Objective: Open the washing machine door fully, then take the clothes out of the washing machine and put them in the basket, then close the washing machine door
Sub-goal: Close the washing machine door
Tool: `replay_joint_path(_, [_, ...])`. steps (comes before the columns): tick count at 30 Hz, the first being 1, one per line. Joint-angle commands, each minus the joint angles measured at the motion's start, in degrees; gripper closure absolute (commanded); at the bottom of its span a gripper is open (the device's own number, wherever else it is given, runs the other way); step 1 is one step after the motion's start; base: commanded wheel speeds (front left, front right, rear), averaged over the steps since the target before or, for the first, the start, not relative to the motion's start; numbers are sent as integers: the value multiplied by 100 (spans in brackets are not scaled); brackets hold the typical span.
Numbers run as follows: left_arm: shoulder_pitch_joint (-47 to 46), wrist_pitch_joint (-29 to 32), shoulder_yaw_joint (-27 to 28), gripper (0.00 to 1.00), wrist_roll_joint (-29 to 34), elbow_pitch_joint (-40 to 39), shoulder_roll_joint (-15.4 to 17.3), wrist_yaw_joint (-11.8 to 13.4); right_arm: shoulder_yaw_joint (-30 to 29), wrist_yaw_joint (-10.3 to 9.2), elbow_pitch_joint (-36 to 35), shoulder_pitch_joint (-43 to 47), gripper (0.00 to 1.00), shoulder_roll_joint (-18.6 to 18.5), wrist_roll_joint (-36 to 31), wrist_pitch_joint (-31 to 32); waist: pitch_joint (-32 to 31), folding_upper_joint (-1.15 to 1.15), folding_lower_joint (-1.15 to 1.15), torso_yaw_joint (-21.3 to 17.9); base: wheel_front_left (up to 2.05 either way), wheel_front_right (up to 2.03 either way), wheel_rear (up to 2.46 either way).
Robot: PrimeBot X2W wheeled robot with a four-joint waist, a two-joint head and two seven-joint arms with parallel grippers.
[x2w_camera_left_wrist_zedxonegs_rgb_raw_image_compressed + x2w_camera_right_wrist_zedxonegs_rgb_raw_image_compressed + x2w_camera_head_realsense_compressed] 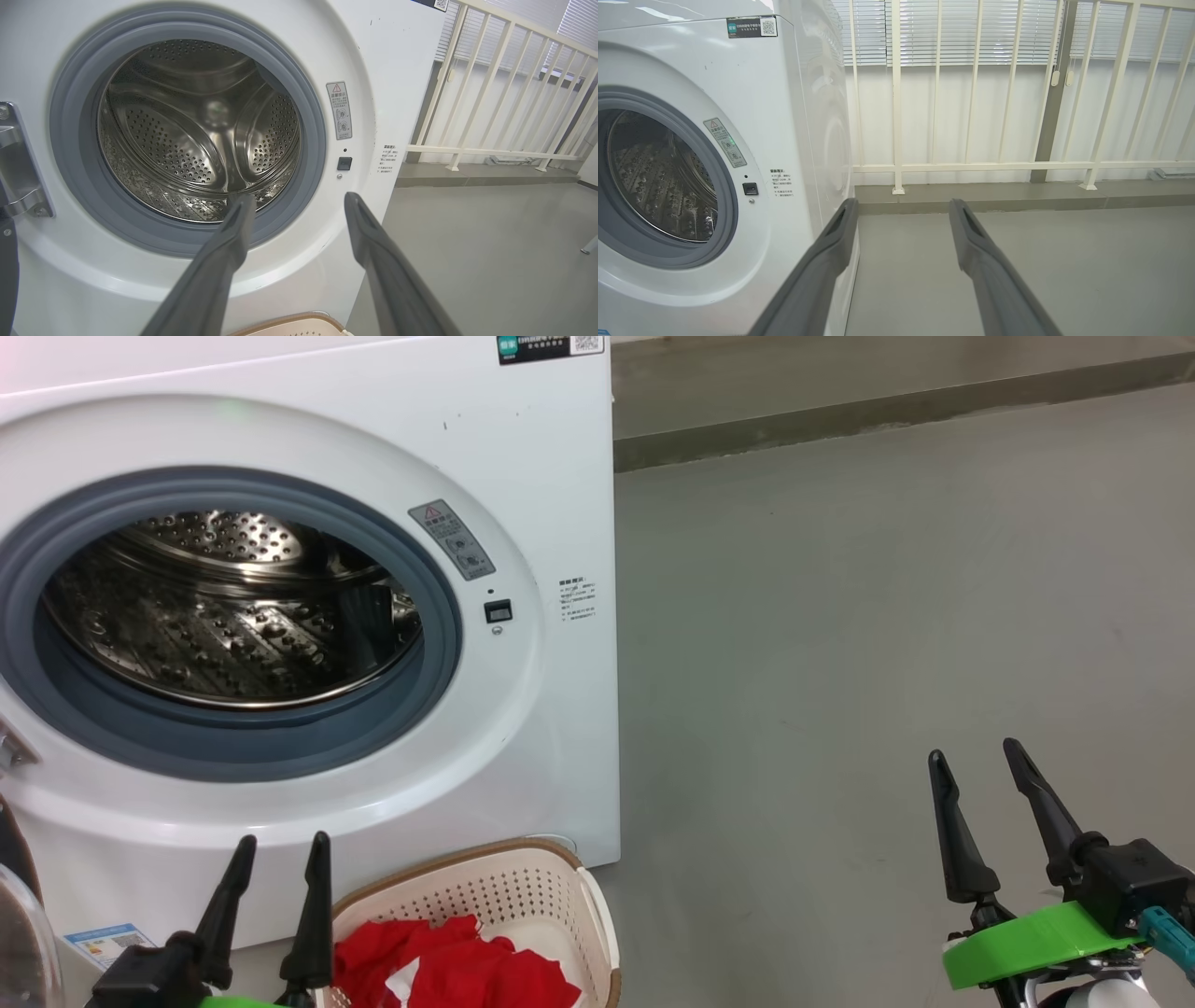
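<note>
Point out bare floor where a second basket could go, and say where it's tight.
Free: the grey floor right of the washing machine, from the basket out to the right gripper. Crowded: the machine's foot, where the basket holds the clothes beside the left gripper.

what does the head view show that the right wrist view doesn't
Head view, not the right wrist view: the basket with red clothes in it, standing in front of the washing machine, and the open left end effector at the lower left. Right wrist view, not the head view: a white railing, window blinds behind it, and the machine's side panel. Both: the washing machine's front with its steel drum, the grey floor and the open right end effector.
</note>
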Motion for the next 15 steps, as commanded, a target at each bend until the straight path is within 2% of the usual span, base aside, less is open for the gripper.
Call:
replay_joint_path(1, [-132,-69,211,0,-10,-144,111,-31,157,36,-145,-120,0,-45,1,-36,3,0,0,0,0,0,0])
replay_joint_path(8, [-189,-69,276,0,86,-55,127,-32,175,36,-128,-130,0,-45,-31,-36,11,0,0,-9,-16,16,0])
replay_joint_path(15, [-212,-69,244,0,49,-35,162,-32,181,36,-115,-154,0,-45,-55,-36,26,0,0,-33,-102,102,0])
